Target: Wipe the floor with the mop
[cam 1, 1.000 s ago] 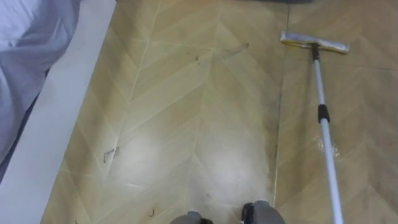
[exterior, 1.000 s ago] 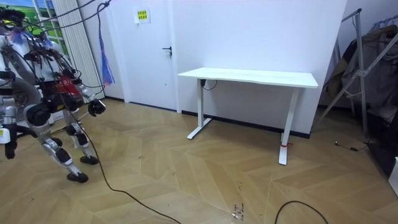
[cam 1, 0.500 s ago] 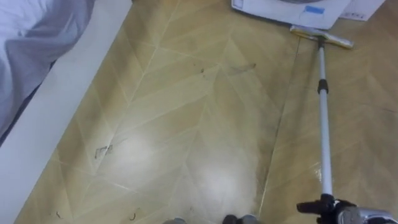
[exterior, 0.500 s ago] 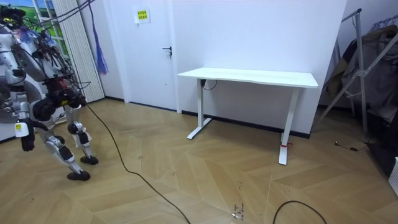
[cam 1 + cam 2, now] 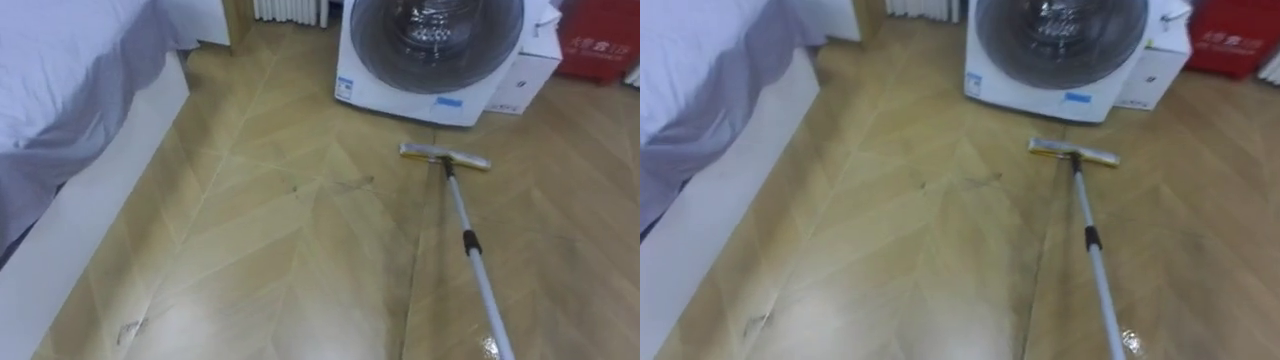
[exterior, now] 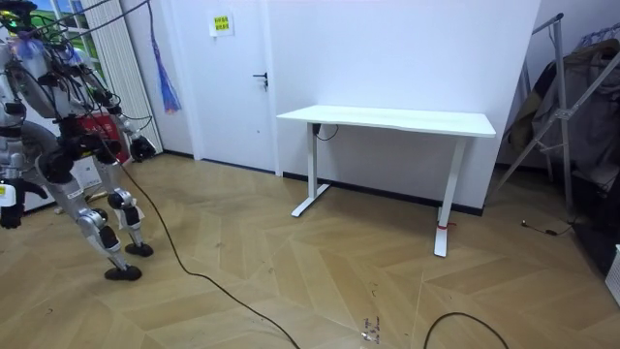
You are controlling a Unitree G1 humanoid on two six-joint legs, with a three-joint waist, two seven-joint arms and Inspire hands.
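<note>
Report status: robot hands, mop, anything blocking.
Robot hands: grip unreadable. Mop head flat on floor, pole exits lower right. Washing machine close ahead of mop head; bed on left.

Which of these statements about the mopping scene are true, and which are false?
1. The mop head lies flat on the floor before the white appliance. True.
2. The mop's pole leans on the bed. False: the pole runs over the floor, apart from the bed at the left.
3. A red box stands right of the appliance. True.
4. The desk in the room view is black. False: it is white.
</note>
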